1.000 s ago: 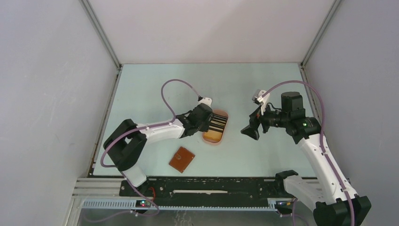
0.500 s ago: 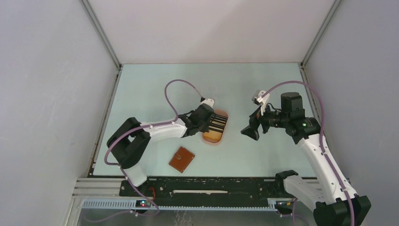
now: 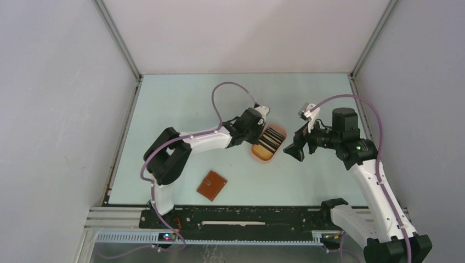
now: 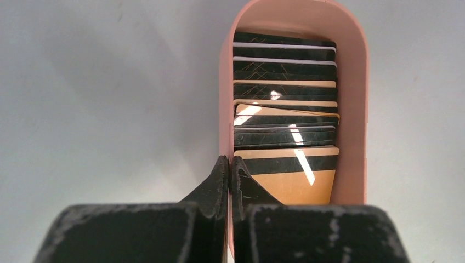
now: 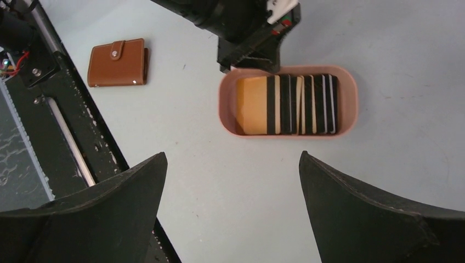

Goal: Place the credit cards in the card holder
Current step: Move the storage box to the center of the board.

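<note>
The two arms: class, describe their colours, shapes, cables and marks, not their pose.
The left arm and right arm look alike: white tubular links between chunky black joints. A thin purple cable loops above each wrist, near a small white mount. The jaws are matte black wedges; the left pair shows pale scuffs.

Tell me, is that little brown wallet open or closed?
Closed. The wallet lies folded flat, its snap tab across the front, and no card slots show.
</note>
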`<state>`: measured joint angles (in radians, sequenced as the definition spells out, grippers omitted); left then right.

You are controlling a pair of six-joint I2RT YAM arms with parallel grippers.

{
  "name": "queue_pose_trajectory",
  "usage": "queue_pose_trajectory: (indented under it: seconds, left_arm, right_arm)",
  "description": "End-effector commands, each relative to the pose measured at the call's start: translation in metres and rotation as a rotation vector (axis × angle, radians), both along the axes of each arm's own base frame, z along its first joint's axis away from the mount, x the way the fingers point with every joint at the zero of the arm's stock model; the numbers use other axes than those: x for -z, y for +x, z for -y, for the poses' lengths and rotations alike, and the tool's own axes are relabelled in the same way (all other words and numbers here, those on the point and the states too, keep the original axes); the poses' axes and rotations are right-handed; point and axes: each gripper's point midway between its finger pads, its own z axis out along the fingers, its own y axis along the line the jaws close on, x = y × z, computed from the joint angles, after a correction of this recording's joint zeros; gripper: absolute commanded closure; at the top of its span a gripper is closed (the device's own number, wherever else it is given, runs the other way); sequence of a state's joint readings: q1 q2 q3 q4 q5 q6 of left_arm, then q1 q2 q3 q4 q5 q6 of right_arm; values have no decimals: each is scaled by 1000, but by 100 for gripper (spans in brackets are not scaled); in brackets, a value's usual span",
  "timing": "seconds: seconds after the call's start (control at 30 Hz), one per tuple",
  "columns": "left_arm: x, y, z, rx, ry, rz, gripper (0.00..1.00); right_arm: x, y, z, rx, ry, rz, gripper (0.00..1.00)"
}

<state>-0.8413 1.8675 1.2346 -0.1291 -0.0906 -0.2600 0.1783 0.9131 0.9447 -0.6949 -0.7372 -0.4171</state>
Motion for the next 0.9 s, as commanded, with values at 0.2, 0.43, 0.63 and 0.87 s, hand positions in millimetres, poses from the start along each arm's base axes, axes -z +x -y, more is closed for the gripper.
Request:
queue_pose_trajectory:
  seconds: [0.2,0.43,0.63,0.87]
  left_arm:
    - [-70,32,135,220,-246,94,100]
    - [-65,44,165,241,-267,88,96]
    - [-71,44,161,239,-260,98,79]
    - [-110,37,117,175,-224,172,61]
  right_arm:
    - [-12,19,20,142,13,43,0]
    - [-11,24,28,177,17,30,0]
    - [-10,25,29,182,23,20,0]
    - [-13,20,29,156,48,17,0]
